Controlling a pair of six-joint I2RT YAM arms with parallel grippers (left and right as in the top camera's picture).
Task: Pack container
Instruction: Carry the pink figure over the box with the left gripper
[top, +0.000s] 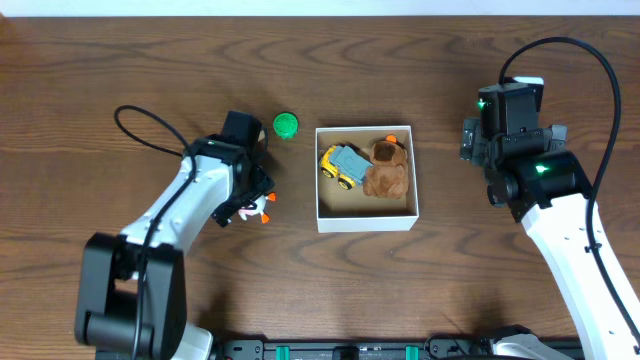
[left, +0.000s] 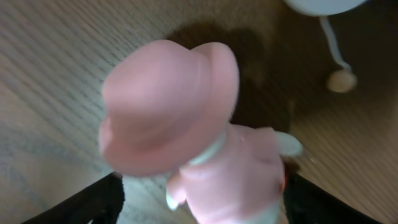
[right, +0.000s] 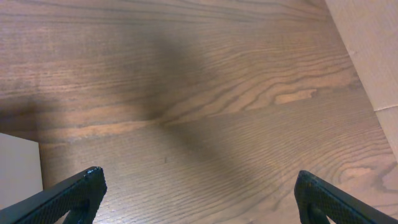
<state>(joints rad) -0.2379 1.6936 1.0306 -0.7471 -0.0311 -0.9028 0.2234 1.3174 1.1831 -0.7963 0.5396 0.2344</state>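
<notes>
Left gripper (left: 202, 194) astride pink toy (left: 186, 137), centre-left of overhead; clamping not discernible; presumably for transfer into container (top: 366, 221). Right gripper (right: 199, 190) wide, empty, parked clear at right.

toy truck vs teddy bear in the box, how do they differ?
The toy truck is yellow with a grey-blue bed; the teddy bear is brown all over. The truck looks hard, with wheels; the bear looks plush. The truck sits in the left half of the container, the bear in the right, and the bear is bulkier. Both lie inside it, side by side.
</notes>
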